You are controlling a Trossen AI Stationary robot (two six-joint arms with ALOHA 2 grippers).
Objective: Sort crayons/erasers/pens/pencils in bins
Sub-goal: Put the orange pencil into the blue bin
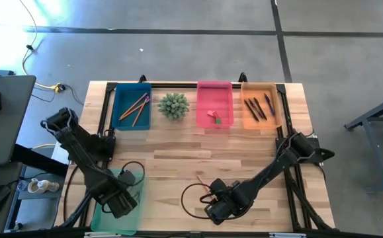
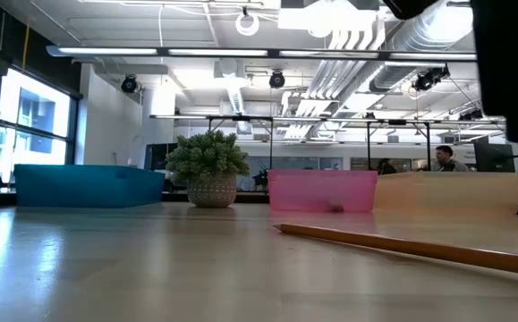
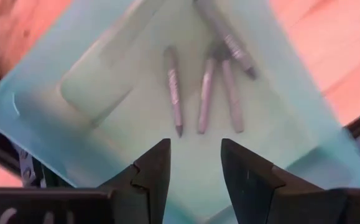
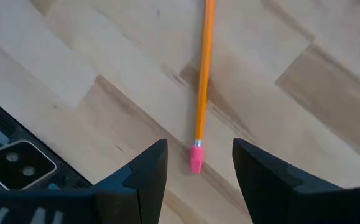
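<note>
**Both end effectors open at the near edge of your counter**

Nearest you, the left end effector (image 3: 195, 171) hangs over the green bin (image 1: 102, 221) at the near left corner, fingers parted and gripping nothing; inside that bin lie four greyish crayons (image 3: 175, 90), loose on its floor, two of them crossing at their ends. To its right, the right end effector (image 4: 198, 165) hovers low over the counter (image 1: 178, 149) near the front edge, fingers partly open and empty; between them sits the pink rubber tip of an orange pencil (image 4: 203, 74), which lies flat on the wood and runs away from the fingers; you can see that same pencil in the low view, lying across the boards.

Further back, along the far edge, stand three bins in a row: the blue bin (image 1: 131, 106) holding pencils (image 1: 135, 106); a spiky plant (image 1: 173, 105) beside it; then the pink bin (image 1: 215, 104) with small erasers (image 1: 213, 116); then, a small gap away, the orange bin (image 1: 260, 104) with dark pens (image 1: 256, 107).
</note>
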